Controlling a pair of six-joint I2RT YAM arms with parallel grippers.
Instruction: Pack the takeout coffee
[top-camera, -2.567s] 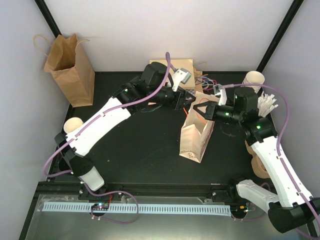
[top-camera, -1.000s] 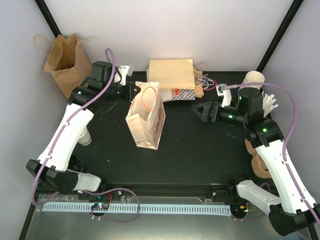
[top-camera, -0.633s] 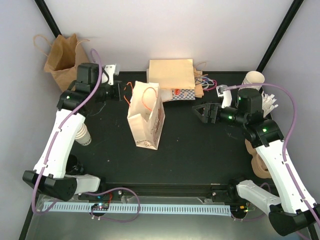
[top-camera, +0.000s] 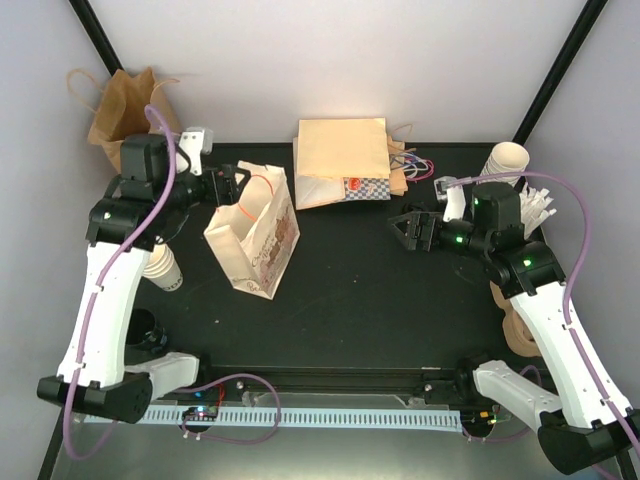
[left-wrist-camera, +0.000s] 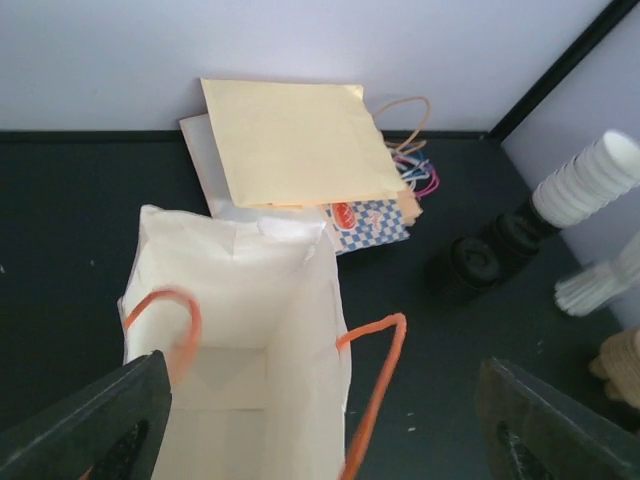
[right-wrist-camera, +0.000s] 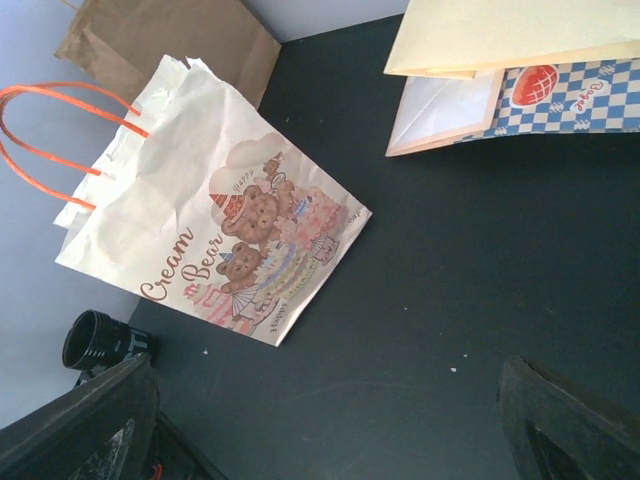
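Observation:
No cup with a black lid shows in any view; the takeout coffee is out of view. A white "Cream Bear" paper bag (top-camera: 255, 235) with orange handles (top-camera: 255, 190) stands on the black table at the left, its mouth open. My left gripper (top-camera: 228, 186) hovers at the bag's rim, open, its fingers (left-wrist-camera: 100, 430) standing wide on either side of the bag's mouth (left-wrist-camera: 240, 300). My right gripper (top-camera: 405, 228) hangs open over bare table at the right, well apart from the bag (right-wrist-camera: 210, 220). A stack of cream paper cups stands beside the left arm.
A brown paper bag (top-camera: 125, 120) stands at the back left. Flat bags (top-camera: 345, 160) lie stacked at the back centre. Stacked cream cups (top-camera: 508, 158) and white sticks (top-camera: 540, 205) are at the back right. A black stack (top-camera: 150, 330) sits at the near left.
The left arm has swung left, taking the bear bag with it; the bag now stands upright and the left jaws have opened. The right arm has barely moved.

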